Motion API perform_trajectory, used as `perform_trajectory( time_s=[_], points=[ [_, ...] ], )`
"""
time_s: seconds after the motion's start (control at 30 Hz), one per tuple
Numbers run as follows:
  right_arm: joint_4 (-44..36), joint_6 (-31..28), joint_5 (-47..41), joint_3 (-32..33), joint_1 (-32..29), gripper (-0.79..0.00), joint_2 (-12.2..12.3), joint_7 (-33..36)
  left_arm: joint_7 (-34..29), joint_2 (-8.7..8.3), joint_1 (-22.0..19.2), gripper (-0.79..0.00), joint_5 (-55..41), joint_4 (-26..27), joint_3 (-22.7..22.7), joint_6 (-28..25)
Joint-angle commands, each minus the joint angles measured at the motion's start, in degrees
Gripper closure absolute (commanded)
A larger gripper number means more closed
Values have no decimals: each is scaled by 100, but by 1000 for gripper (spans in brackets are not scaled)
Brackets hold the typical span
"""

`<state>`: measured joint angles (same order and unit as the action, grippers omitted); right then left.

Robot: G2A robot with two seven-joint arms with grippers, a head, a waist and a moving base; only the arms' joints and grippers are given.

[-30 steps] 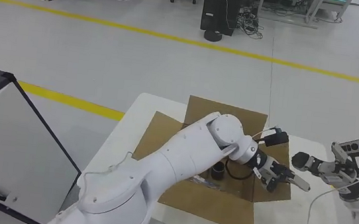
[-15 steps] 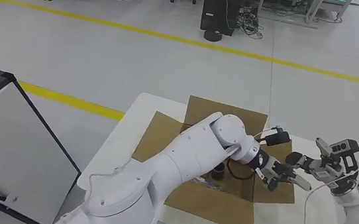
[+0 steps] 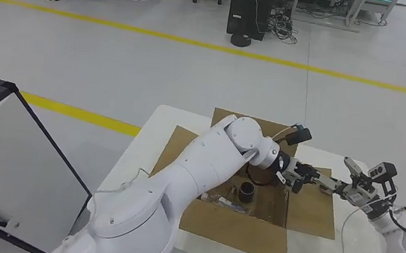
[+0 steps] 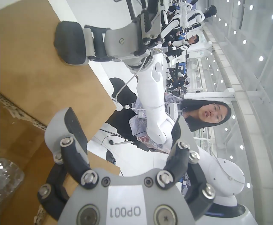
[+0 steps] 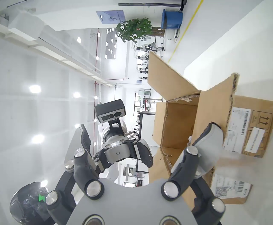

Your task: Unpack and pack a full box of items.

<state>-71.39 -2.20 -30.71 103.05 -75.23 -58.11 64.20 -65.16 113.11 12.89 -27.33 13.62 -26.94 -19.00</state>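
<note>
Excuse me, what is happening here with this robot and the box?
A two-armed robot works at an open cardboard box on a white table. The left pincer and the right pincer face each other above one side flap, both open and empty. A dark cylinder and some clear plastic lie inside the box. Nothing is held at this moment.

Open cardboard box [image 3: 231,225] on table [image 3: 150,141] — left pincer [image 3: 316,178], right pincer [image 3: 340,189] close together above.
</note>
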Motion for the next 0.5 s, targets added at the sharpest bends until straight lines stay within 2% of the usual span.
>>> perform_trajectory(
  time_s=[0.0, 0.47],
  points=[
    [23, 29, 100, -35, 9, -785, 13, -20, 35, -50, -21, -785, 178, 8, 8, -38],
    [52, 37, 516, -190, 38, -785, 79, -214, 252, -417, 66, -785, 570, 294, -273, -33]
  ],
)
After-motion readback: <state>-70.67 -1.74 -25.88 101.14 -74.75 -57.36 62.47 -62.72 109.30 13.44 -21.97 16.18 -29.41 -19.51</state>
